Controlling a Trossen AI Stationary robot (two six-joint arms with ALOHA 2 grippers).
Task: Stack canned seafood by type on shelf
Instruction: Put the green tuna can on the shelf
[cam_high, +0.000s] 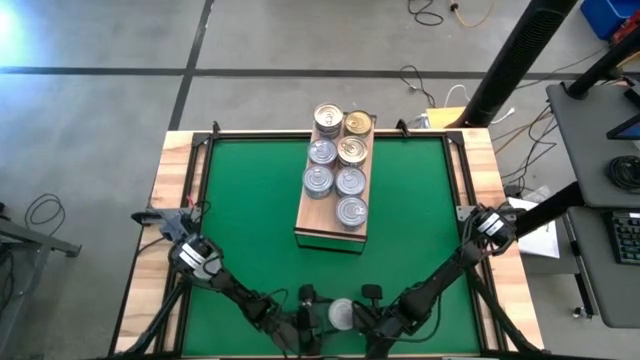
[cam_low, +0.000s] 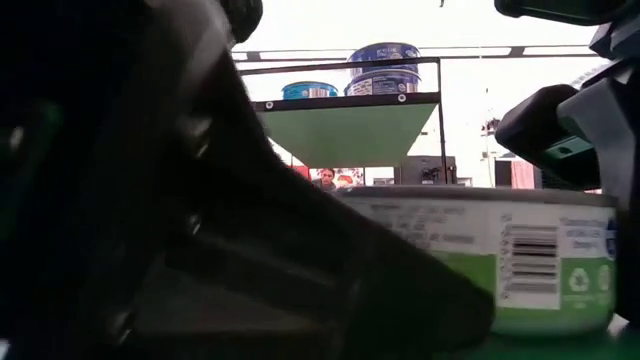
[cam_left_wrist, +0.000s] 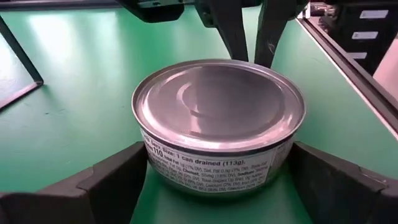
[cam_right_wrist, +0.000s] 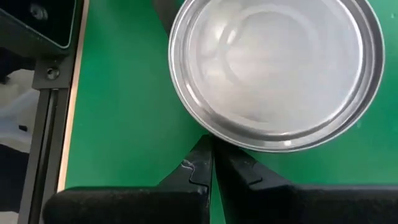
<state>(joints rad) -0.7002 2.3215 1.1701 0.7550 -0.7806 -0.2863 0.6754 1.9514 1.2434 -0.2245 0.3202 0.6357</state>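
Green table (cam_high: 250, 210), bottom middle: our wide left gripper (cam_left_wrist: 217, 180) surrounds a silver can (cam_left_wrist: 219, 118); next we squeeze, then lift to the shelf (cam_high: 315, 225).

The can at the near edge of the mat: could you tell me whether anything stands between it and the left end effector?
Nothing visible does. The left end effector is open with its fingers on either side of the can. The shut right end effector sits close beside the can, not between them.
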